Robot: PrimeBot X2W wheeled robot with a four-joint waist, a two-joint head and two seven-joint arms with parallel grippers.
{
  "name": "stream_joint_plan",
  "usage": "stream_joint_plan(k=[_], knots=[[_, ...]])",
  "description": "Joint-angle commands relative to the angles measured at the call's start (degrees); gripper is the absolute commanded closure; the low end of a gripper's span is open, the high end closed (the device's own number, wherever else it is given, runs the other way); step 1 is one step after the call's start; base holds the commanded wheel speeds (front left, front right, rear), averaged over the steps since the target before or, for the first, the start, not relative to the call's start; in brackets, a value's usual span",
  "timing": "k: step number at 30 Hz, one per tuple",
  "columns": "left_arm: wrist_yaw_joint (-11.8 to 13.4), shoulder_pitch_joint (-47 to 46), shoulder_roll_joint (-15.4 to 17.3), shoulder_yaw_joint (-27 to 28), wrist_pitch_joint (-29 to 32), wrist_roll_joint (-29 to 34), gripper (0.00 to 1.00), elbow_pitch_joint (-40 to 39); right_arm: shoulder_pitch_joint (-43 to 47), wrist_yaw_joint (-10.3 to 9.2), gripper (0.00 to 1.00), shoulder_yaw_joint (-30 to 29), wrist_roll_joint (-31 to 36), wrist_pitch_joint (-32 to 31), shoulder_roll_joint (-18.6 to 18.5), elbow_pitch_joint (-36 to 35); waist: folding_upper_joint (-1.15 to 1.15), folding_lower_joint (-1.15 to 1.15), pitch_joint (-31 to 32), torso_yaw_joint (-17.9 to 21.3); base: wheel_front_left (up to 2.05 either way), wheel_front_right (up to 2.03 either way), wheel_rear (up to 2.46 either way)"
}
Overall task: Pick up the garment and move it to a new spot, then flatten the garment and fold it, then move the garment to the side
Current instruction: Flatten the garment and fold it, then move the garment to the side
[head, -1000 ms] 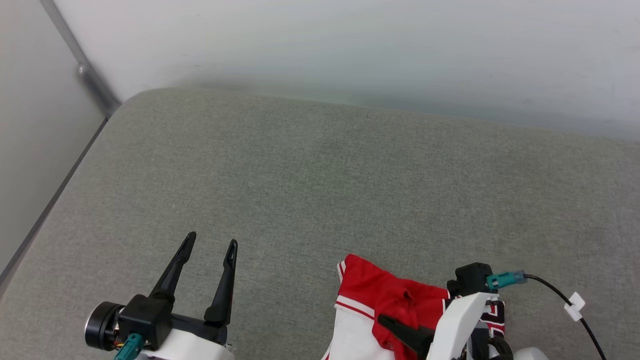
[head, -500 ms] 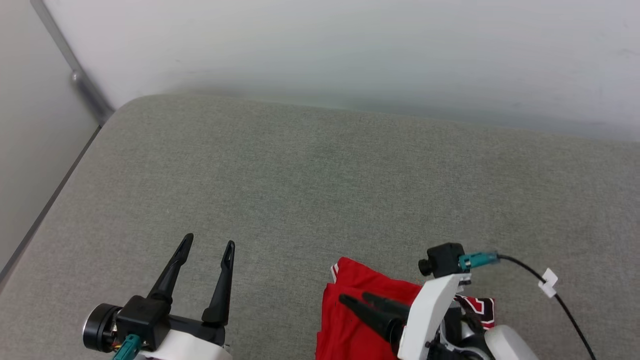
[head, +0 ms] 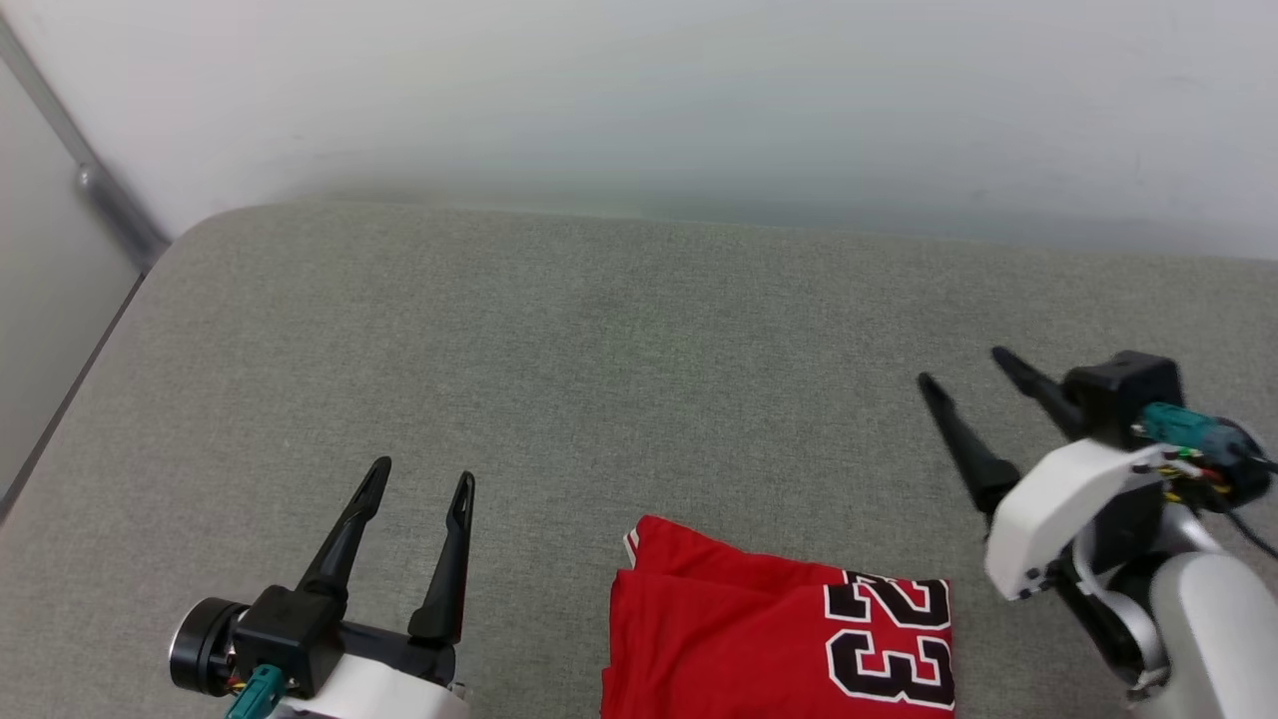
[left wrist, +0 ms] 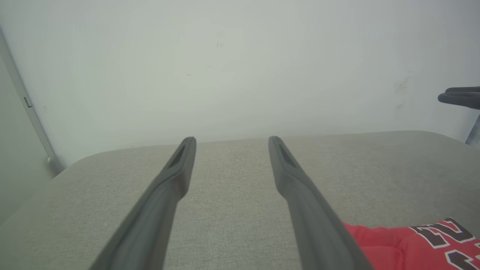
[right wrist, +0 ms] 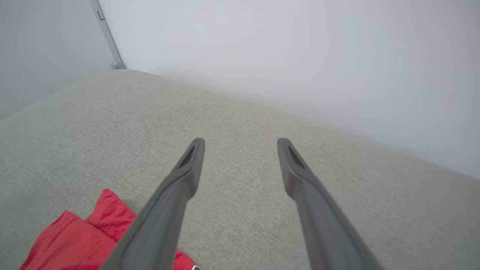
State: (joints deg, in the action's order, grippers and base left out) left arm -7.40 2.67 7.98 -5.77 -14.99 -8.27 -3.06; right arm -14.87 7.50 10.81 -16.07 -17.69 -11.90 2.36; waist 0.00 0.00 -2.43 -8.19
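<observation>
Grey fabric-covered surface (head: 639, 350), folded red garment (head: 739, 639) lying on it

My right end effector (head: 960, 366) has released the garment (head: 739, 629). It opened and drew away (to the right).

The garment (head: 739, 639) was red with a black, white-outlined "23", the cushioned surface (head: 619, 379) a flecked grey-green weave, the wall (head: 639, 90) plain off-white, and the left gripper (head: 423, 472) and right gripper (head: 960, 366) black.
</observation>
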Motion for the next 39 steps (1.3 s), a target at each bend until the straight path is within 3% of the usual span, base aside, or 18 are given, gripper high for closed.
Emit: stream_joint_plan(k=[1, 5, 13, 25, 39], knots=[[-0.1, -0.6, -0.2, -0.2, -0.3, -0.1, 0.00, -0.2, 1.3, -0.03, 0.00, -2.0, 1.9, 2.7, -1.8, -1.3, 0.00, 0.00, -0.1, 0.6, 0.00, 0.00, 0.00], [-0.1, -0.4, -0.5, -0.2, -0.3, -0.7, 0.00, -0.3, 4.5, -0.03, 0.00, -8.1, 3.9, 7.8, -3.2, -3.6, 0.00, 0.00, 0.0, 1.3, 0.00, 0.00, 0.00], [-0.1, 0.3, -0.6, 0.2, -0.3, -1.5, 0.00, -0.8, 14.8, -0.02, 0.00, -16.7, 6.0, 16.4, 1.4, -9.2, 0.00, 0.00, 0.0, 2.0, 0.00, 0.00, 0.00], [-0.1, 1.7, -0.5, -0.7, -0.3, -2.0, 0.00, -1.0, 20.9, -0.02, 0.00, -15.1, 7.3, 19.7, 6.5, -10.8, 0.00, 0.00, 0.9, 2.2, 0.00, 0.00, 0.00], [-0.1, 1.4, -0.6, -1.2, -0.3, -2.0, 0.00, -0.6, 20.8, -0.02, 0.00, -14.9, 6.8, 19.4, 7.3, -9.8, 0.00, 0.00, 0.3, 1.4, 0.00, 0.00, 0.00]])
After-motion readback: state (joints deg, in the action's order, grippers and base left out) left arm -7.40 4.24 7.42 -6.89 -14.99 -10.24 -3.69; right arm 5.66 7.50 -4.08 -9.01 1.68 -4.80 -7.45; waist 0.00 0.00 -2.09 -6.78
